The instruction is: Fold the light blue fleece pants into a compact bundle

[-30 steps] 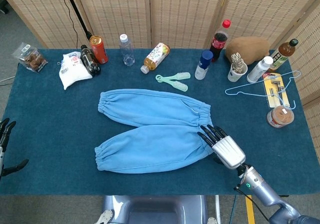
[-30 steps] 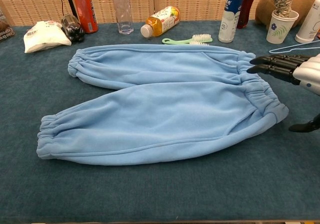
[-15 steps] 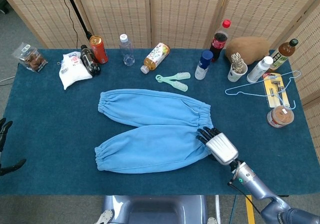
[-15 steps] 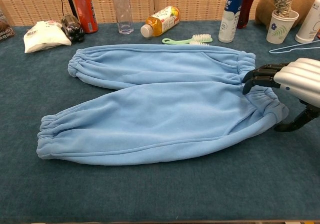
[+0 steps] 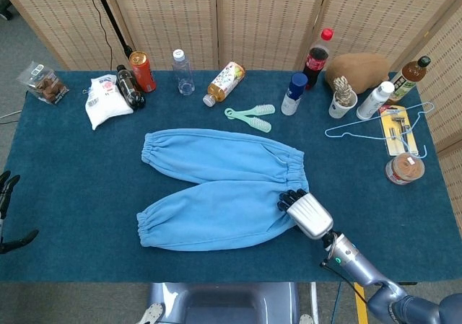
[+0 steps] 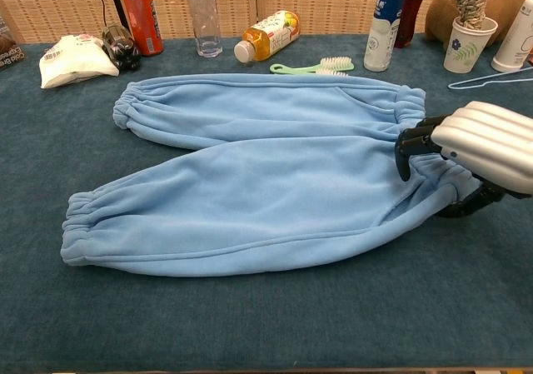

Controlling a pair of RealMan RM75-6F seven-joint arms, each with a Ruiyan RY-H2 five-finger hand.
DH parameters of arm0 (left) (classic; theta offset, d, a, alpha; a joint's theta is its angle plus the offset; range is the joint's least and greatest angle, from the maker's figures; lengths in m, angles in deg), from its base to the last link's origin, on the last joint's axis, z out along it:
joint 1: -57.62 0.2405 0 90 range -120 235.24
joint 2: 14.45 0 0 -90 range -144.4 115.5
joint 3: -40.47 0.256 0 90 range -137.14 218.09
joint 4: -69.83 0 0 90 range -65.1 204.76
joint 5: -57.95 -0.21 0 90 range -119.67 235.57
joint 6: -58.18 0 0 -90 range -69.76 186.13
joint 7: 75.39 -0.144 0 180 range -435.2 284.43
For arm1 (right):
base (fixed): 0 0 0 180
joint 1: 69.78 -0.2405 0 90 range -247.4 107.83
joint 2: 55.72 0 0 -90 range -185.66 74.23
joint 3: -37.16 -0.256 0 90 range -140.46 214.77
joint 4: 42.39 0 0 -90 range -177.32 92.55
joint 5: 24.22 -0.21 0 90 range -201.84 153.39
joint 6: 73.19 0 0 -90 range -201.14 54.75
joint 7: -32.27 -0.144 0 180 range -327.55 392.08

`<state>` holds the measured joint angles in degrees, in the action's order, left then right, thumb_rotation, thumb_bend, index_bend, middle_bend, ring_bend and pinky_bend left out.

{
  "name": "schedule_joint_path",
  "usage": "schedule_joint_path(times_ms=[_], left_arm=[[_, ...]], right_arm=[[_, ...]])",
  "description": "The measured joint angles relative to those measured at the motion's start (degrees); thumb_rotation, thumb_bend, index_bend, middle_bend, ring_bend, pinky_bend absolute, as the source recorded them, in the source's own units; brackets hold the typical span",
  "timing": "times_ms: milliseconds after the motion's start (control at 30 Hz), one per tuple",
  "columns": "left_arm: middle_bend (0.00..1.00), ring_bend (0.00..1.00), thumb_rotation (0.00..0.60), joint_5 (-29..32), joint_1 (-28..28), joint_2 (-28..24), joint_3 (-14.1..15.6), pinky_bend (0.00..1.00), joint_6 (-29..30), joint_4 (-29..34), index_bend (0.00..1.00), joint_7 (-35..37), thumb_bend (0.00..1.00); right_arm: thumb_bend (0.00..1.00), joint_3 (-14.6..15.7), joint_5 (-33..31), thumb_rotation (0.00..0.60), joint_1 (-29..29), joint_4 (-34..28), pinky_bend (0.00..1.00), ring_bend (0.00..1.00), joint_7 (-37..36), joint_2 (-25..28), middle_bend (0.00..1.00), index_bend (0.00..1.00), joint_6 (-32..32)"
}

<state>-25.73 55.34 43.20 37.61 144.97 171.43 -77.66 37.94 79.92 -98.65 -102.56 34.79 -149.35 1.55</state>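
The light blue fleece pants (image 5: pixel 216 187) lie flat on the dark blue table (image 5: pixel 79 165), legs pointing left and waistband to the right. In the chest view the pants (image 6: pixel 250 182) fill the middle. My right hand (image 5: pixel 307 214) sits on the waistband end of the near leg. There its black fingers (image 6: pixel 408 145) curl down over the elastic and the thumb presses the band's outer edge, so the right hand (image 6: pixel 487 145) grips the waistband. My left hand (image 5: pixel 6 190) shows only at the table's left edge, fingers apart and holding nothing.
Along the back stand a red can (image 5: pixel 142 71), a clear bottle (image 5: pixel 182 71), a lying yellow bottle (image 5: pixel 225 80), green brushes (image 5: pixel 253 115), a blue-capped bottle (image 5: pixel 294 93) and a cola bottle (image 5: pixel 316 57). A wire hanger (image 5: pixel 379 125) and a tin (image 5: pixel 404 169) lie right.
My right hand moved left onto the waistband, and its fingers went from stretched out to curled down over the elastic. The pants and the left hand stayed put.
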Motion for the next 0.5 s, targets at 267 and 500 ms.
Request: schedule_joint_path(times_ms=[267, 500], left_arm=[[0.00, 0.00, 0.600, 0.2, -0.2, 0.1, 0.0, 0.00, -0.4, 0.0, 0.00, -0.3, 0.02], [0.00, 0.00, 0.600, -3.2, -1.0, 0.8, 0.9, 0.00, -1.0, -0.9, 0.00, 0.6, 0.02]], right_arm=[[0.80, 0.4, -0.3, 0.600, -0.6, -0.3, 0.61, 0.47, -0.8, 0.4, 0.48, 0.59, 0.9], [0.80, 0.5, -1.0, 0.600, -0.9, -1.4, 0.61, 0.48, -0.9, 1.1, 0.49, 0.60, 0.9]])
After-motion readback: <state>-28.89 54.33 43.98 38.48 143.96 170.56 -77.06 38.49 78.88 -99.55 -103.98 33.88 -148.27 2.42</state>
